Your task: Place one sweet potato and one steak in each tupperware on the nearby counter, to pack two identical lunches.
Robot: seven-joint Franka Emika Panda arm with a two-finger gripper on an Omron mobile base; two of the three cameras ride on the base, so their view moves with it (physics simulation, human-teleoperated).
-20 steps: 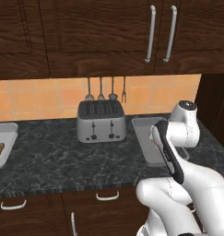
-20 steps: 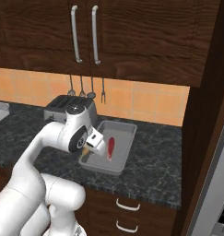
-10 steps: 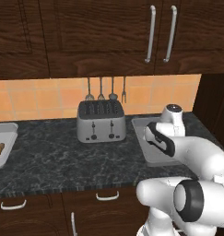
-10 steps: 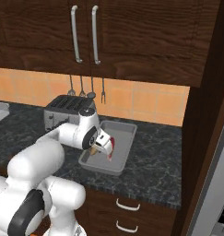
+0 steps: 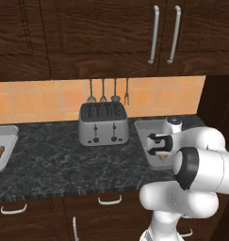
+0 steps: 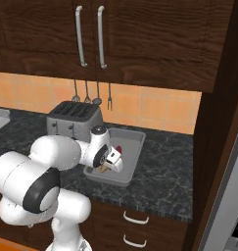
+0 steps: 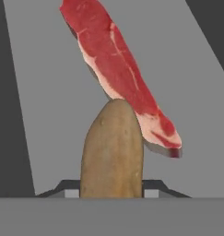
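Grasping the sweet potato [image 7: 112, 150], my end effector [image 7: 111, 186] hangs over the tupperware [image 6: 131, 142] with the steak [image 7: 120, 69], near the bench's right end

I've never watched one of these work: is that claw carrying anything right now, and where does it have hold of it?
Yes, the claw holds a sweet potato by its near end; the far end sticks out over the tupperware, beside the steak lying there.
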